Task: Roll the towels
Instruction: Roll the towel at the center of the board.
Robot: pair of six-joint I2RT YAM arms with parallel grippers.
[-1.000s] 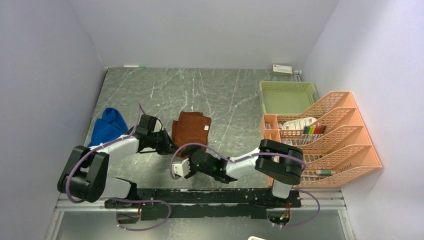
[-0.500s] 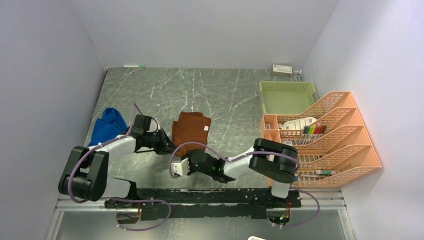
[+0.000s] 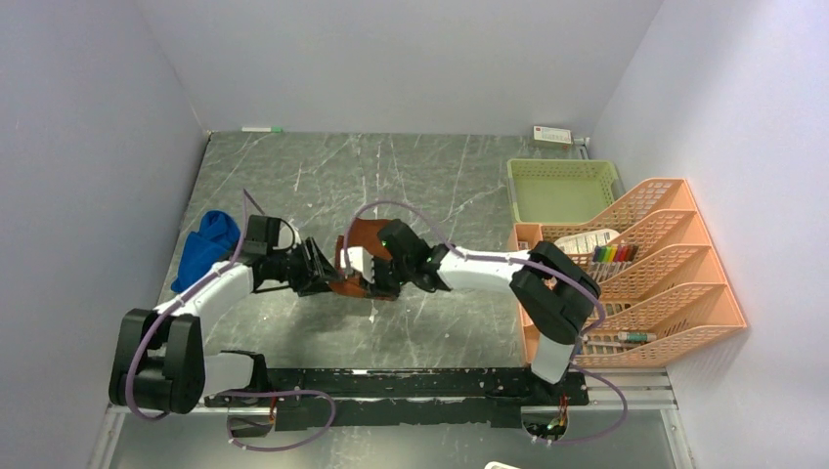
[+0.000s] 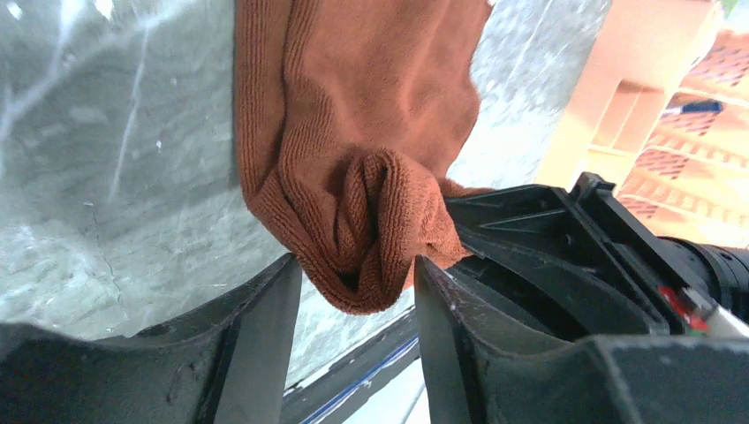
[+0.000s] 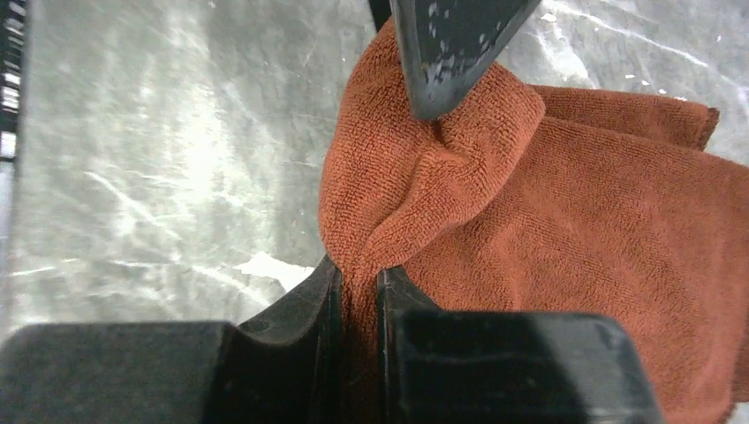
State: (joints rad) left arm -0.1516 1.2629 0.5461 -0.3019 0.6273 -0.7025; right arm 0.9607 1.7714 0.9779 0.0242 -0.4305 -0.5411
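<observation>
The rust-brown towel [image 3: 364, 234] lies mid-table, its near corner bunched up off the marble. My right gripper [image 5: 358, 291] is shut on a fold of that corner; in the top view the right gripper [image 3: 366, 282] reaches over the towel from the right. My left gripper [image 4: 353, 296] is open, its fingers [image 4: 256, 336] standing on either side of the bunched towel [image 4: 353, 115] edge without squeezing it. In the top view the left gripper [image 3: 324, 274] sits just left of the towel. The blue towel [image 3: 205, 249] lies crumpled at the left wall.
A green basket [image 3: 562, 186] stands at the back right, with an orange file rack [image 3: 645, 264] in front of it holding pens and papers. A small white box [image 3: 552, 135] and a marker [image 3: 262, 129] lie along the back wall.
The right gripper turned at the brown towel's corner and shut on it. The left gripper opened, letting go of the towel.
</observation>
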